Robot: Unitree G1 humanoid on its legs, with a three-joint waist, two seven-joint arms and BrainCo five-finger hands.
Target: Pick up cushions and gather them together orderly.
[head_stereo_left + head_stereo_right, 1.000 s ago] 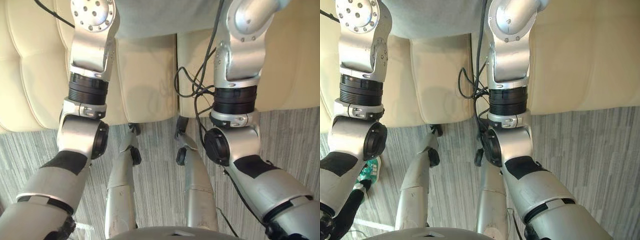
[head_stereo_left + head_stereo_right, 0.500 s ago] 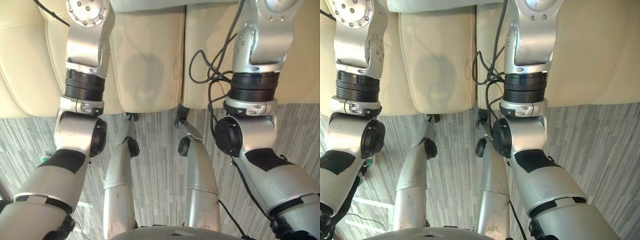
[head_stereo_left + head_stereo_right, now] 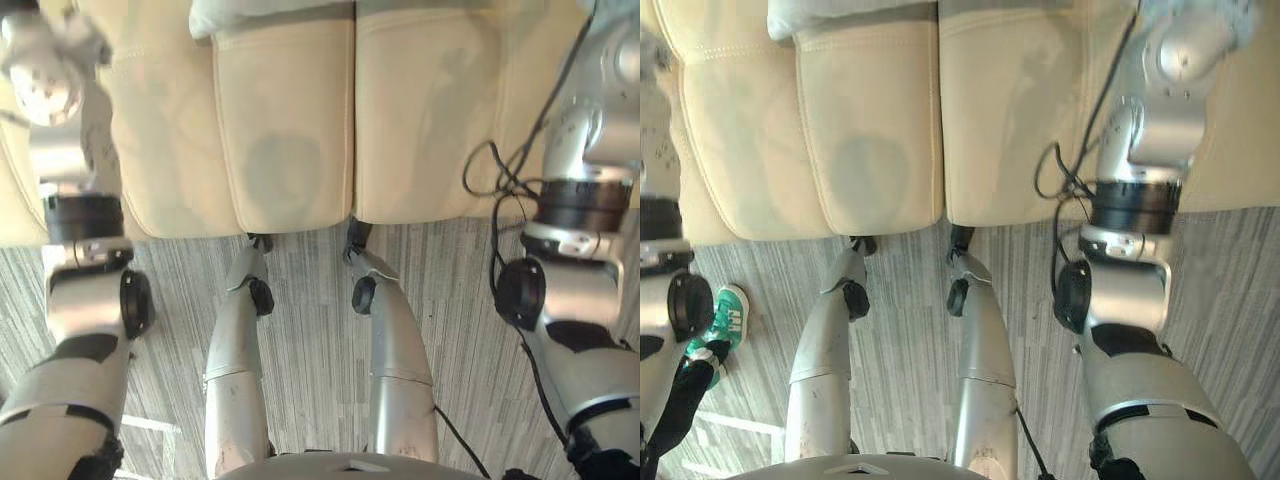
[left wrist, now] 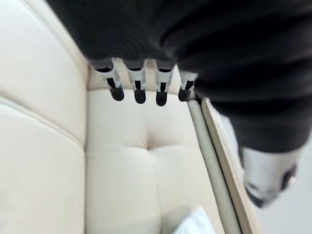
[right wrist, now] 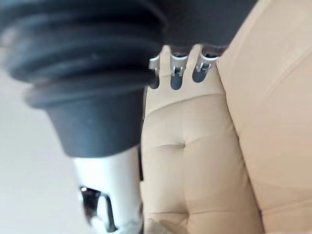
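Cushion (image 3: 262, 12) — pale, cut off at the top edge — is lying on the sofa (image 3: 290, 130); we're seeing left hand (image 4: 139, 90) and right hand (image 5: 175, 73) relaxed, empty, apart from it.

The sofa (image 3: 285, 130) was cream; the floor (image 3: 460, 300) streaked grey; the cushion (image 3: 830, 12) at 12 o'clock pale grey; the shoe (image 3: 728, 315) green.

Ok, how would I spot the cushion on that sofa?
Start with the cream sofa that spans the top of the head views, above the striped grey carpet. Toward the back of its middle seat pad lies the cushion: pale greyish-white, whereas the sofa's own pads are smooth and cream.
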